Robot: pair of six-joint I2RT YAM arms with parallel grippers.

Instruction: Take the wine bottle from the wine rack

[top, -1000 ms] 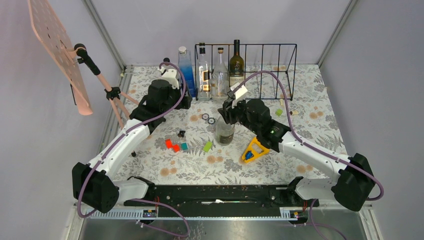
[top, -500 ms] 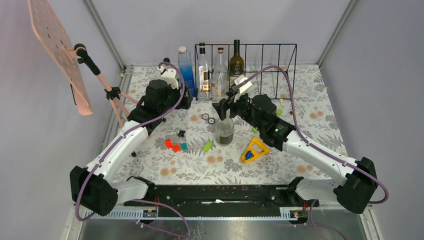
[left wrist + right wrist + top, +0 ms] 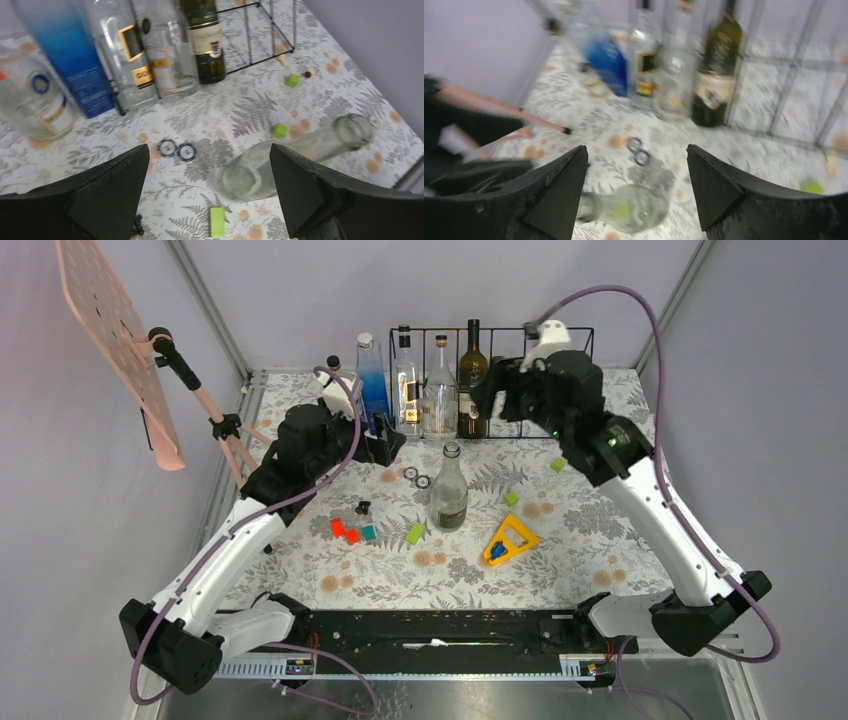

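1 second ago the right gripper (image 3: 489, 400) was clamped on the neck of the clear bottle (image 3: 449, 495) in the middle of the bench (image 3: 600, 530). It has since let go and swung up and back to the wine rack (image 3: 505, 330), and the clear bottle stands alone and upright where it was. The left gripper (image 3: 388, 445) sat half-closed near the blue bottle (image 3: 371, 380); its fingers now stand spread wide.

The bench has a grey floral cover and pale grey walls stand around it. The wine rack runs along the far edge. Counting from its left end, its first 3 bays hold 2 clear bottles and then the dark green wine bottle (image 3: 472, 370), all upright. The blue bottle stands just outside the rack's left end. Near the clear bottle lie 2 round chips (image 3: 416, 476), red blocks (image 3: 345, 530), green blocks (image 3: 415, 532) and a yellow triangle (image 3: 510, 540). A pink perforated board (image 3: 110, 340) on a stand leans at the far left.

The right arm is raised high, and its released fingers are level with the wine bottle and just to that bottle's right. Its wrist view is blurred but shows nothing held between them. The left arm reaches out over the bench, its fingers released and grasping nothing, in front of the rack's left end.
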